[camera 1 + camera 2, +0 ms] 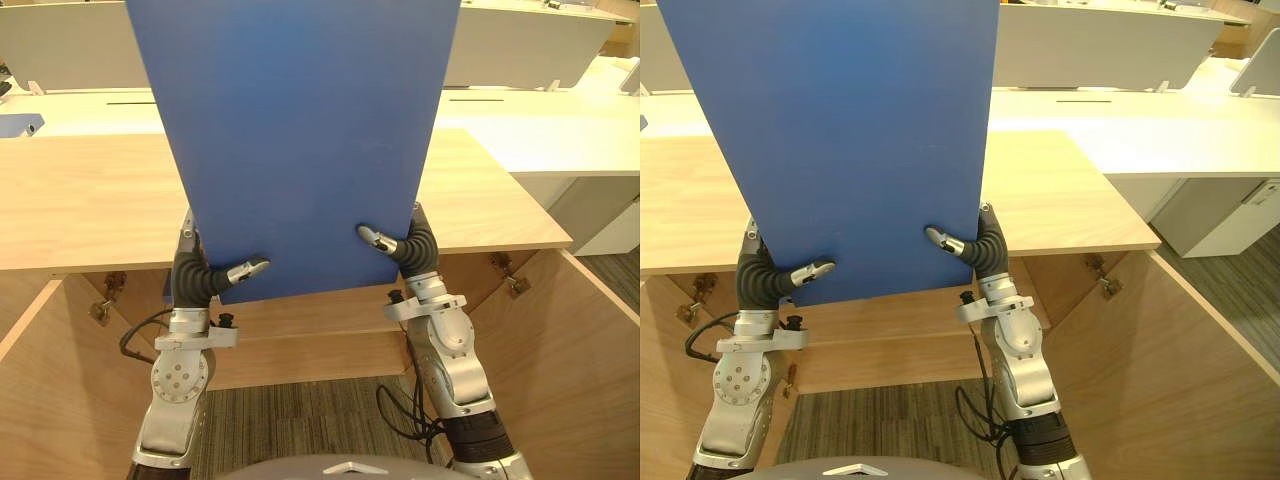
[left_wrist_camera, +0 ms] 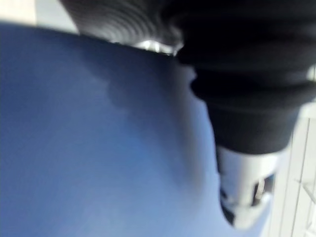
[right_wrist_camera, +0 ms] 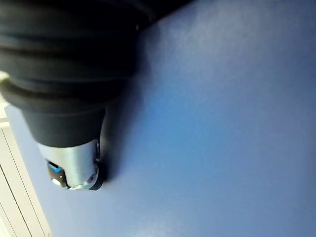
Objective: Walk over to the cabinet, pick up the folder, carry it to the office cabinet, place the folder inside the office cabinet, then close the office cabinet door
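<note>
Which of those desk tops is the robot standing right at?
The light wooden cabinet top, directly behind the blue folder that its right hand pinches; the white desks lie farther back.

right hand | silver dark-tipped thumb lies against folder | blue face, plain

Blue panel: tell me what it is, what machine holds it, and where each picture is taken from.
The machine is a humanoid robot. The two wide pictures come from cameras in its head, looking down. The two close ones come from a camera on each wrist. The blue panel is a folder, held upright by the right hand, with its thumb pinching the front face; the left hand is open. Below it stands a wooden cabinet with both doors swung open. White desks lie beyond.
</note>
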`<state>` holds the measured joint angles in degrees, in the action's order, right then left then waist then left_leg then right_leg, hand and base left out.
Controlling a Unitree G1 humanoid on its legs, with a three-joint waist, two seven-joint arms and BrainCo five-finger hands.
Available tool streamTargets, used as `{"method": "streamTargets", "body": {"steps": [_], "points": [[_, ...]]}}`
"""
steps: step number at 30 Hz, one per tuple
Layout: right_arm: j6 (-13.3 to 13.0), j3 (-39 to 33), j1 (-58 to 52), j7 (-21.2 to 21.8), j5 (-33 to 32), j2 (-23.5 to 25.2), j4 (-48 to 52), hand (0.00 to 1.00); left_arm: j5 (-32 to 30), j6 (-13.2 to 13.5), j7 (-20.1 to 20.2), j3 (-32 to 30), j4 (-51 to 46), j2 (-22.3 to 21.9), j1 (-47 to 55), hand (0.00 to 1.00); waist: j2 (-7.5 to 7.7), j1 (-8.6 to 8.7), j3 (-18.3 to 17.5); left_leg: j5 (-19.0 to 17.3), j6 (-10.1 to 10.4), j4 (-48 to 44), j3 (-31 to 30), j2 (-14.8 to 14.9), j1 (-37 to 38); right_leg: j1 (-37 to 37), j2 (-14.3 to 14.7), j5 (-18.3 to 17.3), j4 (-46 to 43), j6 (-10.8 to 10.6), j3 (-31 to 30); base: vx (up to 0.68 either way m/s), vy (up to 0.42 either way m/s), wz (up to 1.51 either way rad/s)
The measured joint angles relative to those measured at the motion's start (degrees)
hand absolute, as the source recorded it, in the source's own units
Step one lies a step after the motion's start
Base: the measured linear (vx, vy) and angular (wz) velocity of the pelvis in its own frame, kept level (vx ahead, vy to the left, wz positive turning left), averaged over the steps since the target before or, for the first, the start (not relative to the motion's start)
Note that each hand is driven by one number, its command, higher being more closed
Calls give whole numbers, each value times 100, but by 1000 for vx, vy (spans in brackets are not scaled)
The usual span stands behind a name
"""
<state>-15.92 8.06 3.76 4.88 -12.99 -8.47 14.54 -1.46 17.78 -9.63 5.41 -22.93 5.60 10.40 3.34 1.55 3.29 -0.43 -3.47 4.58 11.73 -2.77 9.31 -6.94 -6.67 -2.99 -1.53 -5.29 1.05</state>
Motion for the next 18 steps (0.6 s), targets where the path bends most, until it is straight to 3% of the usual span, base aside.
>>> {"method": "streamTargets", "body": {"steps": [18], "points": [[-10, -1046, -354, -414, 279, 585, 450, 100, 364, 0, -327, -1677, 50, -1007, 1073, 0, 47, -160, -33, 118, 9, 3, -410, -54, -127, -90, -76, -30, 6, -28, 436, -28, -27, 12]]}}
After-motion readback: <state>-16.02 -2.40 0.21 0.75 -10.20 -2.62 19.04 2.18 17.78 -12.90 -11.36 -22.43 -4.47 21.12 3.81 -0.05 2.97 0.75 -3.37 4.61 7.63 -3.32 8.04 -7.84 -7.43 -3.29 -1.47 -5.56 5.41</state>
